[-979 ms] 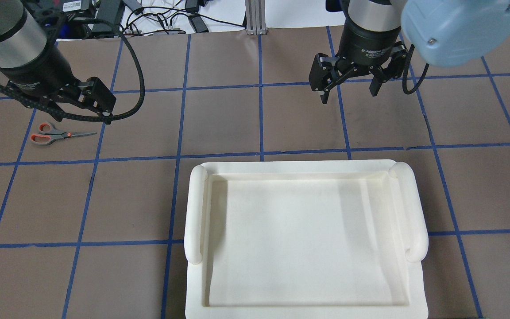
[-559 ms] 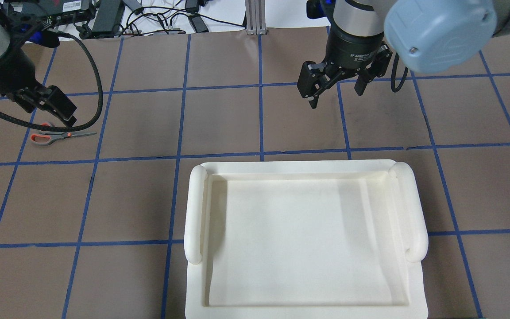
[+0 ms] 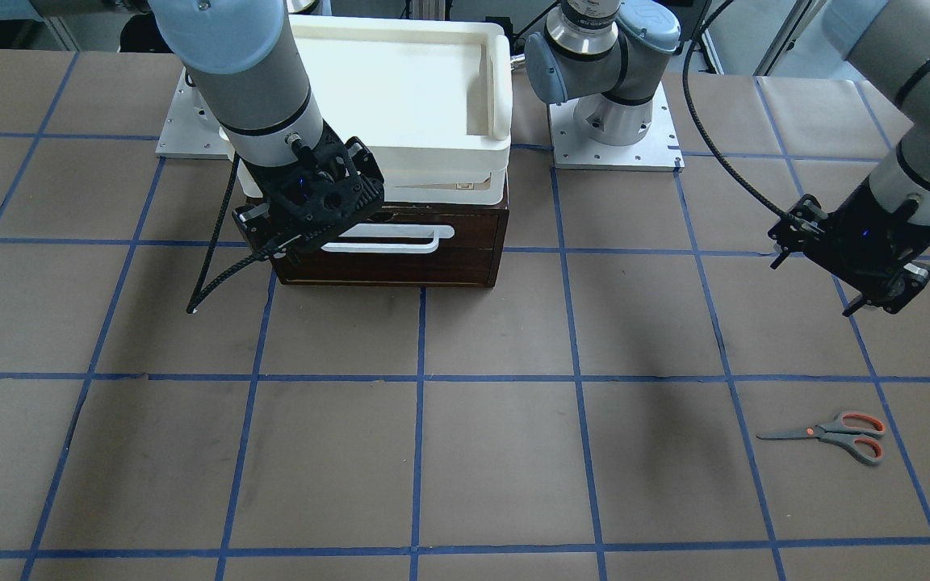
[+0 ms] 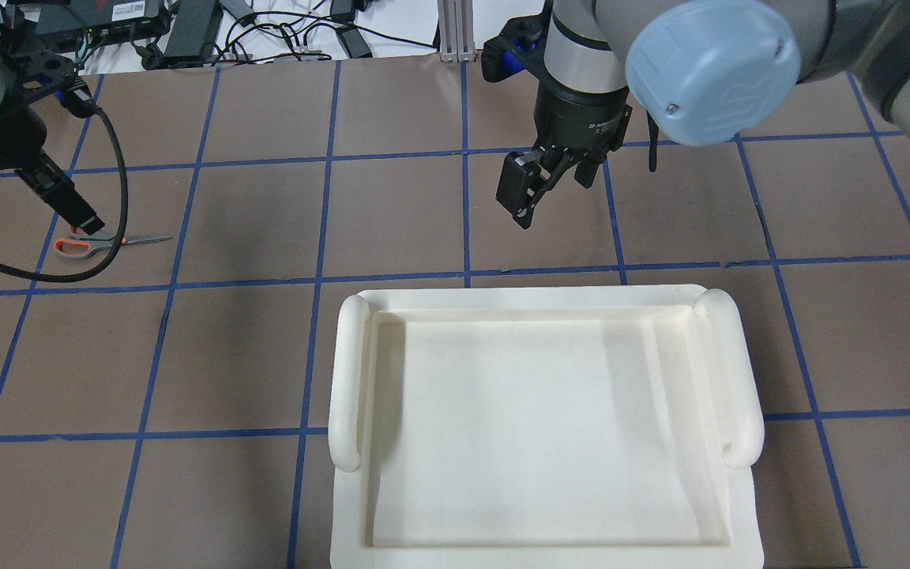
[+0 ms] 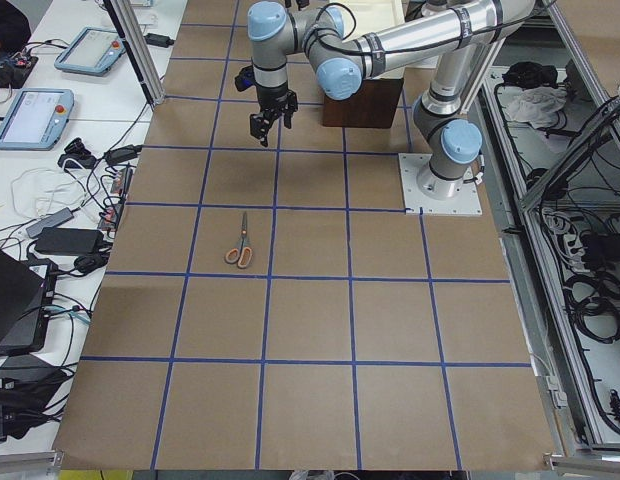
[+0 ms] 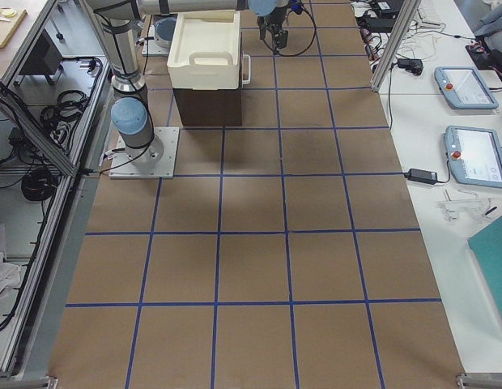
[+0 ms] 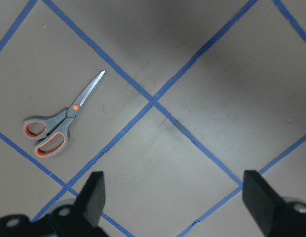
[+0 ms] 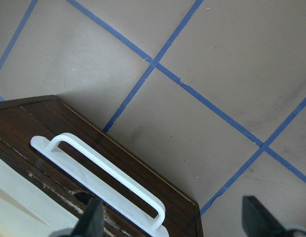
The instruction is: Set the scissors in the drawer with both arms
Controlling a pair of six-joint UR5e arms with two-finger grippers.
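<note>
The scissors [image 4: 119,240] lie flat on the brown table at the far left in the top view, at the right in the front view [image 3: 832,433], and also in the left wrist view [image 7: 61,123]. My left gripper [image 4: 84,215] hovers above them, open and empty; its fingers [image 7: 94,197] stand wide apart, with the scissors off to one side. The dark brown drawer [image 3: 400,262] with its white bar handle [image 3: 388,239] looks pushed in. My right gripper [image 4: 554,194] is open and empty, in the air just in front of the drawer; the handle [image 8: 103,182] shows close below it.
A cream-white plastic bin [image 4: 534,296] sits on top of the drawer's cabinet [image 6: 206,105]. Blue tape lines grid the table. Cables and power bricks [image 4: 186,32] lie beyond the far edge. A black cable [image 4: 119,197] loops from my left wrist near the scissors.
My left gripper has swung left and turned, now over the scissors' handles in the overhead view. My right gripper has moved left and toward the bin, turning as it went. Both stay open.
</note>
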